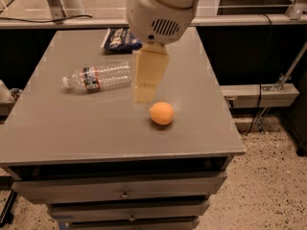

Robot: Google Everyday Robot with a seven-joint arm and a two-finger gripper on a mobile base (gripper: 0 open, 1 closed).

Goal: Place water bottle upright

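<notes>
The water bottle (98,77) lies on its side on the grey table (57,128), left of centre, with its white cap pointing left and its red-and-blue label near the neck. My gripper (144,95) hangs down from the big white wrist housing (160,13) over the middle of the table. It sits just right of the bottle's base and leaves that end visible in this view. It holds nothing that I can see.
An orange ball (161,113) sits just right of the gripper's tip. A dark blue packet (117,39) lies at the back, partly hidden by the arm. Drawers (124,194) are below the front edge. Speckled floor and a cable are at the right.
</notes>
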